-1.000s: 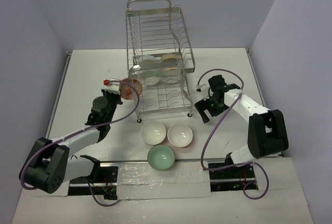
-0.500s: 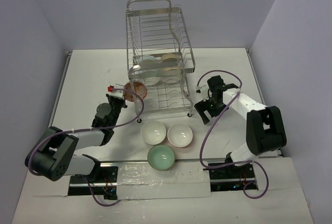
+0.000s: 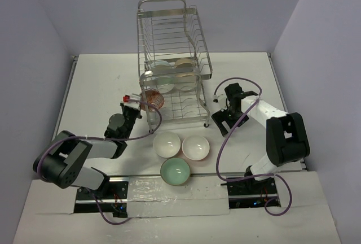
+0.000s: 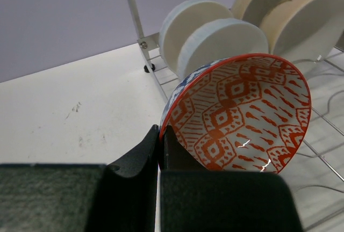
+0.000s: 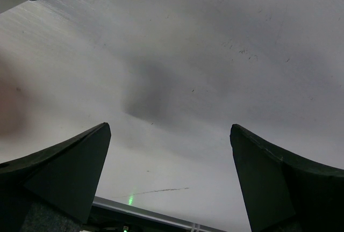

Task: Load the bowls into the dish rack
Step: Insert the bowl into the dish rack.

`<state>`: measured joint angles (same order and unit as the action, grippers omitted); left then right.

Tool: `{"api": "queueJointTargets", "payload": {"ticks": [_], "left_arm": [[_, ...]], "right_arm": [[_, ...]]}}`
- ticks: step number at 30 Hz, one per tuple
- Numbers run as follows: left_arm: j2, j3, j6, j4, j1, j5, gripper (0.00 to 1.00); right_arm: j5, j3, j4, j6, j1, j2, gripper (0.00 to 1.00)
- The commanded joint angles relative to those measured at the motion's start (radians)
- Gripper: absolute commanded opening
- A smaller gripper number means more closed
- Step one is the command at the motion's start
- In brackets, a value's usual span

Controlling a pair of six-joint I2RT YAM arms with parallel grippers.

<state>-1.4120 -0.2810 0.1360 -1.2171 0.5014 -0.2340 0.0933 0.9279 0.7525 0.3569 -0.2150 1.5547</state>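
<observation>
– Above the arms, from the fixed camera, where does the dish rack (image 3: 172, 46) stand?
– At the far middle of the table (image 3: 96, 80), two tiers of silver wire. Several pale bowls (image 3: 169, 74) stand on edge inside it.
– And the loose ones?
– Two white bowls (image 3: 167, 144) sit side by side just in front of the rack, with the mint green bowl (image 3: 175, 170) nearer the bases, touching or almost touching both.
– The left gripper (image 3: 140, 103)?
– It reaches to the rack's left front corner, clenched on the rim of the orange-red bowl (image 3: 152, 99), which is raised at the rack's left side wires. Whether it touches them I cannot tell.
– The right gripper (image 3: 221, 121)?
– Low beside the rack's right front foot, holding nothing.
– Now the left wrist camera.
– The orange-red bowl (image 4: 242, 116) is tilted on edge, its patterned inside facing the lens. The left gripper (image 4: 161, 140) pinches the rim at the bowl's lower left, jaws closed tight on it. Right behind stand two white bowls (image 4: 220, 41) in the rack, and further right two tan bowls (image 4: 301, 25). A rack upright (image 4: 134, 6) rises at the left.
– And the right wrist camera?
– Only bare table (image 5: 188, 55) beneath, with both dark fingers (image 5: 70, 173) spread wide apart and nothing between them.
</observation>
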Motion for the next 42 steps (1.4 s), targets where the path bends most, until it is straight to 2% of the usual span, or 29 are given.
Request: {"api": "queueJointTargets", "payload": {"ticks": [1,11,19,26,32,42], "left_arm": [[-0.025,-0.015,0.059,-0.202,0.037,-0.020,0.00],[-0.104,-0.053,0.099,-0.269,0.068,-0.059,0.00],[-0.186,-0.055,0.125,-0.426,0.081,-0.125,0.00],[-0.173,-0.109,0.028,-0.291,0.065,-0.145,0.00],[-0.186,-0.155,0.028,-0.220,0.066,-0.145,0.00],[-0.240,-0.195,0.097,-0.246,0.081,-0.156,0.00]], "right_arm": [[-0.018,0.005,-0.018,-0.004,0.009,0.010,1.00],[-0.029,0.002,-0.019,-0.003,0.012,0.013,1.00],[-0.038,0.000,-0.022,-0.003,0.012,0.025,1.00],[-0.050,0.000,-0.022,-0.003,0.012,0.042,1.00],[-0.055,-0.001,-0.022,-0.004,0.012,0.047,1.00],[-0.064,-0.001,-0.022,-0.006,0.014,0.053,1.00]]}}
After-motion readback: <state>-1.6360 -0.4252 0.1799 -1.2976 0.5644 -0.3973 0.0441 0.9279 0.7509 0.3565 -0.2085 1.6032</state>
